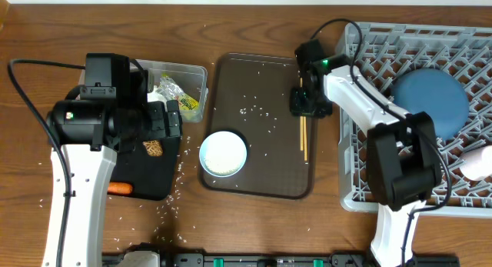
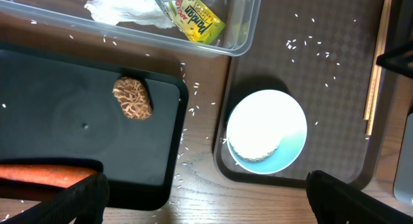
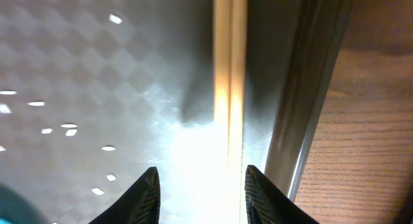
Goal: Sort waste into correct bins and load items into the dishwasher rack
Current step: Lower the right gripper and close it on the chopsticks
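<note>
My right gripper (image 1: 310,104) (image 3: 201,198) is low over the brown serving tray (image 1: 269,82), open, its fingers astride the wooden chopsticks (image 3: 229,75) (image 1: 304,136) without pinching them. The white bowl (image 1: 224,153) (image 2: 266,130) stands on that tray among rice grains. My left gripper (image 1: 167,121) (image 2: 206,204) hovers wide open and empty above the black tray (image 1: 154,178), which holds the carrot (image 2: 45,175) and the brown lump (image 2: 132,98). The clear tub (image 1: 196,71) contains the tissue (image 2: 126,10) and the wrapper (image 2: 197,17). The dark-blue dish (image 1: 429,101) sits in the grey rack (image 1: 361,144).
A pale cup (image 1: 480,163) lies in the rack at its right edge. Rice grains are scattered on the wood around the black tray's lower right corner (image 1: 173,191). The serving tray's raised rim (image 3: 303,108) runs just right of the chopsticks.
</note>
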